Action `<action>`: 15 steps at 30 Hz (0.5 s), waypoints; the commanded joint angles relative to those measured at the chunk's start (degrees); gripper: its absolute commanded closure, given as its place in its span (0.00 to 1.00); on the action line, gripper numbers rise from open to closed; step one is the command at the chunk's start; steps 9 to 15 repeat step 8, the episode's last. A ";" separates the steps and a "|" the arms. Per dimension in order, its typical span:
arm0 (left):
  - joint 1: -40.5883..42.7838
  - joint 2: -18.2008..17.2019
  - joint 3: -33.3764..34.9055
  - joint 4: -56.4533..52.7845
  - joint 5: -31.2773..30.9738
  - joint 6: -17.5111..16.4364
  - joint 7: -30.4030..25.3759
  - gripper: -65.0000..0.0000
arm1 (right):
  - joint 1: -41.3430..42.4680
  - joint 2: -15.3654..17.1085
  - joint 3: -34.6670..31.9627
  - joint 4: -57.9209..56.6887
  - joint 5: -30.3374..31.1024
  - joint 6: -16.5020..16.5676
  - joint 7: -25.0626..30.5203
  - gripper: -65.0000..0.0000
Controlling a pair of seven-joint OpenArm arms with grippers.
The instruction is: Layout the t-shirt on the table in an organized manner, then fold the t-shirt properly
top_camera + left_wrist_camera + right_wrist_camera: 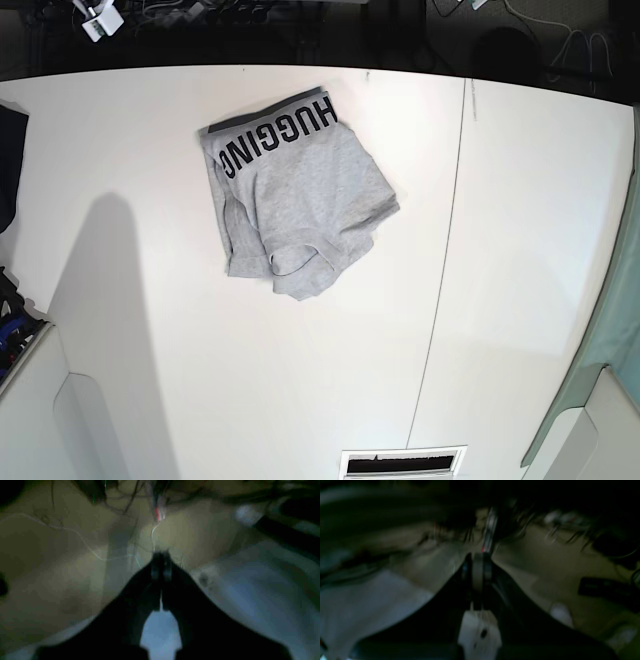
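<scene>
Grey, softly rumpled t-shirt (pixel 298 195) lies bunched on the smooth white table (pixel 520 250); both tools' (pixel 161 566) (pixel 480 570) tips pressed together, holding nothing.

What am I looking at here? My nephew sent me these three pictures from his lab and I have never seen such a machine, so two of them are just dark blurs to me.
It is a robot with two arms, each ending in a pincer called a gripper. The bright picture comes from a camera above, looking down on a white table. On it lies a grey t-shirt, loosely bunched and not spread flat, with the black word HUGGING along its far edge. No arm shows in that picture.

The two dark pictures come from small cameras mounted on the arms' wrists, looking along the pincers. The black wedge in each is a gripper: the left gripper and the right gripper. Both look pressed shut with nothing between the jaws, though the blur makes this hard to judge. Nothing is being held.
</scene>
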 commanded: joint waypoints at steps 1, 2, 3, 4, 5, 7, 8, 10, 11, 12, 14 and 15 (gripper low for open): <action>-1.99 -0.24 2.16 -2.75 0.24 0.98 -0.70 1.00 | -0.04 0.59 -1.36 -1.03 -0.59 -0.31 0.20 1.00; -3.91 -0.24 4.50 -6.16 0.87 1.97 -1.31 1.00 | 0.26 0.59 -3.17 -2.80 -1.46 -0.63 0.26 1.00; -5.88 -0.07 6.73 -9.57 1.73 2.64 -1.90 1.00 | 0.85 0.59 -4.96 -4.85 -2.16 -1.16 0.31 1.00; -7.98 0.22 8.79 -12.85 2.89 3.67 -2.62 1.00 | 1.75 0.44 -6.71 -7.15 -3.04 -1.40 0.28 1.00; -9.99 0.68 10.45 -16.02 3.87 4.39 -3.02 1.00 | 2.95 0.13 -8.15 -9.60 -4.13 -1.40 0.28 1.00; -13.77 2.03 12.50 -21.84 5.25 5.44 -3.08 1.00 | 5.84 -0.24 -10.88 -14.78 -5.86 -1.42 0.28 1.00; -15.32 2.78 12.87 -24.33 5.60 5.40 -3.10 1.00 | 7.45 -0.39 -12.04 -17.27 -6.32 -1.40 0.31 1.00; -15.32 2.78 12.87 -24.33 5.60 5.40 -3.10 1.00 | 7.45 -0.39 -12.04 -17.27 -6.32 -1.40 0.31 1.00; -15.32 2.78 12.87 -24.33 5.60 5.40 -3.10 1.00 | 7.45 -0.39 -12.04 -17.27 -6.32 -1.40 0.31 1.00; -15.32 2.78 12.87 -24.33 5.60 5.40 -3.10 1.00 | 7.45 -0.39 -12.04 -17.27 -6.32 -1.40 0.31 1.00; -15.32 2.78 12.87 -24.33 5.60 5.40 -3.10 1.00 | 7.45 -0.39 -12.04 -17.27 -6.32 -1.40 0.31 1.00; -15.32 2.78 12.87 -24.33 5.60 5.40 -3.10 1.00 | 7.45 -0.39 -12.04 -17.27 -6.32 -1.40 0.31 1.00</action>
